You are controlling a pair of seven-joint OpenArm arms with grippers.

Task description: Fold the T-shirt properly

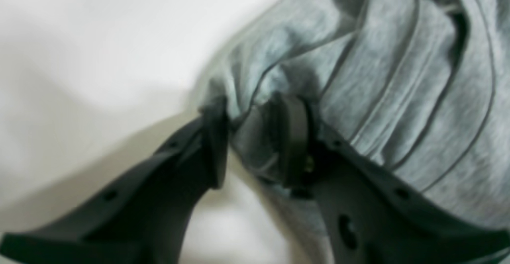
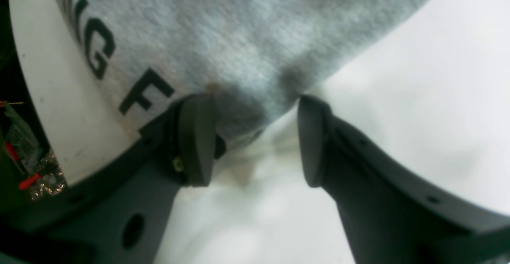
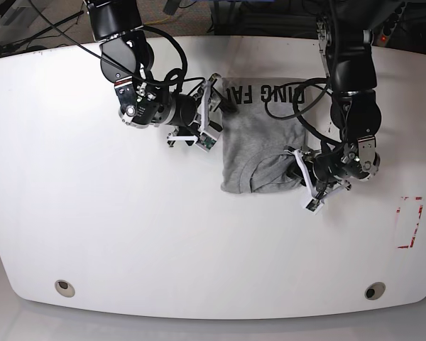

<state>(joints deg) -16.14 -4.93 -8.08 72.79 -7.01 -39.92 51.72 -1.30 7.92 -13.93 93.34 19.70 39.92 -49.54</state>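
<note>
While the shirt point(image 3: 259, 142) lies mid-table point(image 3: 92, 234), partly folded, the left gripper point(image 1: 255, 140) pinches a bunched edge; the right gripper point(image 2: 255, 140) gapes at another edge. Next: likely closing and folding.

The soft heather-grey cotton T-shirt point(image 3: 259, 145) carries dark block lettering point(image 3: 270, 93), lying on a plain white table point(image 3: 128, 234) marked by a red rectangular outline point(image 3: 409, 222).

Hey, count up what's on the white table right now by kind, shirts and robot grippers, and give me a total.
T-shirt: 1
Grippers: 2, the left gripper and the right gripper
Total: 3
</note>
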